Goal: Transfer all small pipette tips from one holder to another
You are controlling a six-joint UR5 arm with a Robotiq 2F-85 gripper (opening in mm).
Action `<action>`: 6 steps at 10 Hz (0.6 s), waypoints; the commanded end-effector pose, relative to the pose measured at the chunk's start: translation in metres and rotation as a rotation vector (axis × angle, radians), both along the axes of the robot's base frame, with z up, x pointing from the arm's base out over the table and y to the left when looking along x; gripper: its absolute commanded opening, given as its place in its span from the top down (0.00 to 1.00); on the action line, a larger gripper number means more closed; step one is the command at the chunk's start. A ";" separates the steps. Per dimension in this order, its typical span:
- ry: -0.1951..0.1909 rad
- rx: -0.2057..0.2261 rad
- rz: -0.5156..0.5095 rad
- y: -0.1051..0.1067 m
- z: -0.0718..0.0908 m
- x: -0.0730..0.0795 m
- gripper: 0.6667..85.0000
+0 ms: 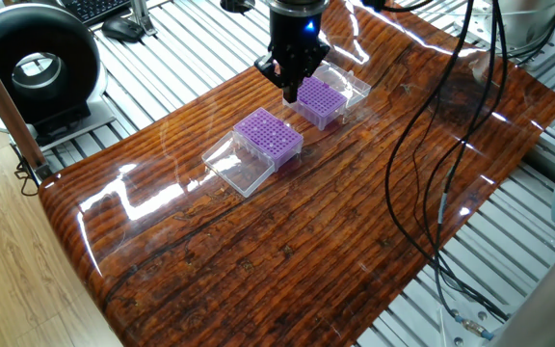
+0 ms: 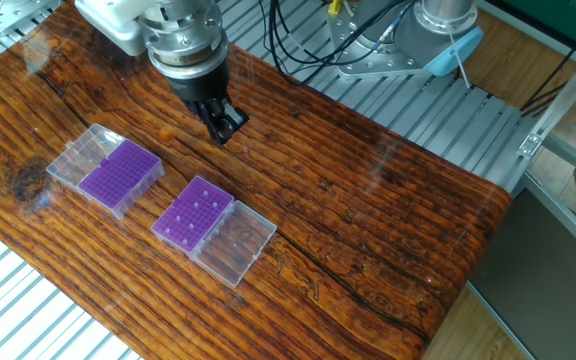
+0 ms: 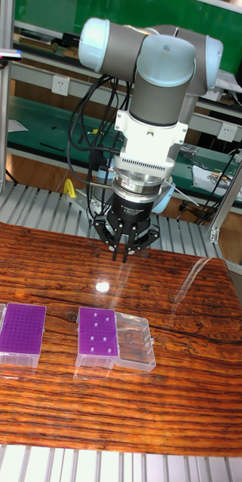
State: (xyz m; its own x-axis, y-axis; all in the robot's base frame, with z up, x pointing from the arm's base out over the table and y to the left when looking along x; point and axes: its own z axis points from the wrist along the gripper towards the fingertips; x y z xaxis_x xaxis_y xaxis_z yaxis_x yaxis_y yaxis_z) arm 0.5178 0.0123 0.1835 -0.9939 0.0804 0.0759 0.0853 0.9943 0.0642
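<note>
Two purple tip holders stand on the wooden table. The left holder (image 2: pixel 118 172) (image 3: pixel 22 331) carries a dense grid of empty holes. The right holder (image 2: pixel 196 212) (image 3: pixel 98 337) shows only several pale tips among empty holes. Both holders also appear in one fixed view, the nearer (image 1: pixel 269 135) and the farther (image 1: pixel 319 100). My gripper (image 2: pixel 224 125) (image 1: pixel 287 89) (image 3: pixel 121 255) hangs above the table behind the holders, pointing down. Its thin fingertips are drawn together. Any tip between them is too small to see.
A clear hinged lid lies open beside each holder (image 2: pixel 236 242) (image 2: pixel 81 155) (image 1: pixel 238 166). Black cables (image 1: pixel 451 145) hang over the table's right side in one fixed view. The table edge meets a ribbed metal bench (image 2: pixel 438 110).
</note>
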 end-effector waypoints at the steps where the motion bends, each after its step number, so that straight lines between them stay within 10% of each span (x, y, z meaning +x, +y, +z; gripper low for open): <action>1: 0.000 0.017 0.003 0.003 0.001 0.000 0.19; 6: -0.092 0.009 0.015 -0.002 -0.004 0.022 0.25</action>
